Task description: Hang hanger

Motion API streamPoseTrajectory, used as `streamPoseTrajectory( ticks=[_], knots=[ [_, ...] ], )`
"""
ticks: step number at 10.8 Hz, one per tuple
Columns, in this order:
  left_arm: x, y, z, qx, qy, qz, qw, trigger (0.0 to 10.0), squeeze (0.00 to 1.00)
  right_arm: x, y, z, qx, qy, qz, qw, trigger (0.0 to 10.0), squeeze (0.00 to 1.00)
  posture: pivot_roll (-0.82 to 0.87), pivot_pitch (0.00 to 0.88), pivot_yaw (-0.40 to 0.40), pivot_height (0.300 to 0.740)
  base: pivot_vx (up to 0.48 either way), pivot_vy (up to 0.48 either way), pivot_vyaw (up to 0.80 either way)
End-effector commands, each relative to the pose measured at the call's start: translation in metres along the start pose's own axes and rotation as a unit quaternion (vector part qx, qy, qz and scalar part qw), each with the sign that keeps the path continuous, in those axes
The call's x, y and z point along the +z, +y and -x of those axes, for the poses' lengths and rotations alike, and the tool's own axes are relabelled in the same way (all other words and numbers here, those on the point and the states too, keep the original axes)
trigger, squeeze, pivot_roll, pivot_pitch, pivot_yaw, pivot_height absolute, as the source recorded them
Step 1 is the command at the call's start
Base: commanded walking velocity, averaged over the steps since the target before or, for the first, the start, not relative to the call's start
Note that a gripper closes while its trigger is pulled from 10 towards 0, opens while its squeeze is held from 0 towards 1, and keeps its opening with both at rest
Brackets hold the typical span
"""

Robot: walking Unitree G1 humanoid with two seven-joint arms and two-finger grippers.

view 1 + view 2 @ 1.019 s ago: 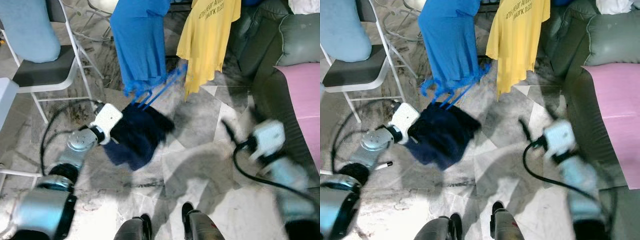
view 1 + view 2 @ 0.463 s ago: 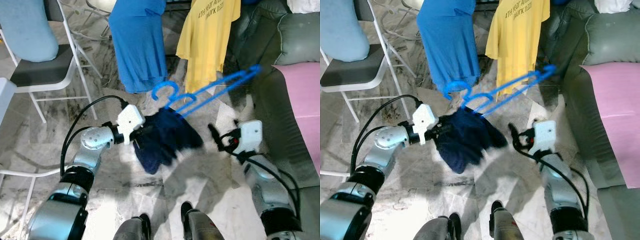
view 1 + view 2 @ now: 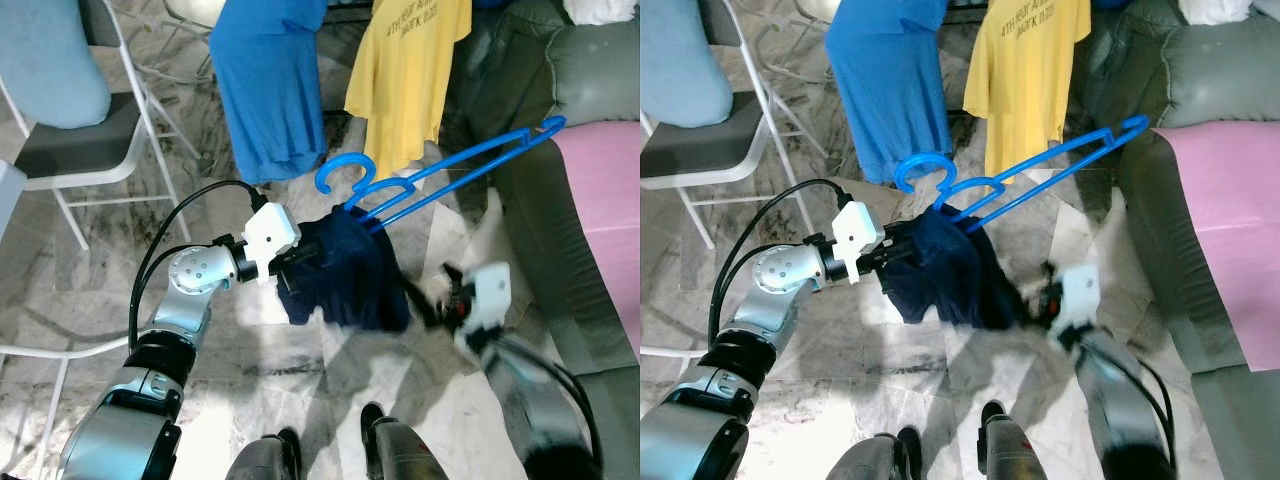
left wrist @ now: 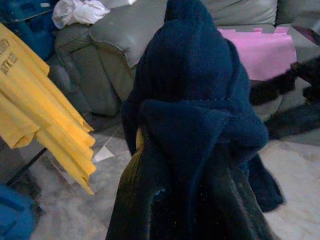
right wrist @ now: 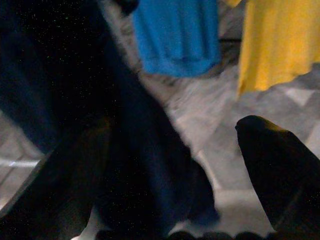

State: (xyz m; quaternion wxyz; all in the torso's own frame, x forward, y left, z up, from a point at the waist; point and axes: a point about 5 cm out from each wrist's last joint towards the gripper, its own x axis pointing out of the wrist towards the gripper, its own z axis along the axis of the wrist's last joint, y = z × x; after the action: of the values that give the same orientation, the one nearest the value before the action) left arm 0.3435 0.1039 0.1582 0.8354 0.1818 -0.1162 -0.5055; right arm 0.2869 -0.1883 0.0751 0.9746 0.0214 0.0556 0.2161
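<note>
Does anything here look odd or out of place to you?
Yes. The dark blue garment is bunched in the left hand rather than spread on the blue hanger, which juts out tilted above it.

- The left arm reaches forward and inward from the robot's left side, elbow bent, silver forearm angled up toward its white wrist block.
- The left gripper (image 3: 300, 258) points toward the middle of the scene, its black fingers clamped on a dark navy garment (image 3: 350, 275).
- In the left wrist view the fingers (image 4: 150, 200) show in front, with that cloth pinched between them.
- The right arm is blurred, forearm low at the robot's right, wrist raised.
- The right gripper (image 5: 170, 170) has its two black fingers (image 5: 272, 165) spread wide apart, gripping nothing.
</note>
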Motion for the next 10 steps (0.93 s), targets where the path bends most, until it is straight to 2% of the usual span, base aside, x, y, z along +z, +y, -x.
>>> streamPoseTrajectory(
  ticks=[1,4,6,8,10],
  knots=[
    [0.002,-0.001,0.001,0.0,-0.004,-0.007,1.0,0.0,0.0,-0.005,0.002,0.004,0.016,0.013,-0.003,1.0,10.0,0.0,-0.08,0.258,0.103,0.74,0.0,0.0,0.0],
    [0.009,-0.003,-0.003,-0.013,-0.022,-0.004,1.0,0.0,0.0,-0.003,0.002,0.005,0.027,0.015,0.008,0.999,10.0,0.0,-0.09,0.256,0.101,0.74,0.0,0.0,0.0],
    [0.014,-0.005,-0.001,-0.029,-0.032,-0.006,0.999,0.0,0.0,0.002,-0.005,0.003,0.012,0.007,0.026,1.0,10.0,0.0,-0.08,0.255,0.097,0.74,0.0,0.0,0.0],
    [0.015,-0.006,0.004,-0.036,-0.03,-0.011,0.999,0.0,0.0,0.004,-0.012,0.003,-0.001,0.004,0.021,1.0,10.0,0.0,-0.07,0.257,0.095,0.74,0.0,0.0,0.0],
    [0.026,-0.009,0.0,-0.042,-0.052,-0.008,0.998,0.0,0.0,-0.004,-0.01,-0.001,0.001,0.016,0.011,1.0,10.0,0.0,-0.07,0.264,0.094,0.74,0.0,0.0,0.0]
  ],
)
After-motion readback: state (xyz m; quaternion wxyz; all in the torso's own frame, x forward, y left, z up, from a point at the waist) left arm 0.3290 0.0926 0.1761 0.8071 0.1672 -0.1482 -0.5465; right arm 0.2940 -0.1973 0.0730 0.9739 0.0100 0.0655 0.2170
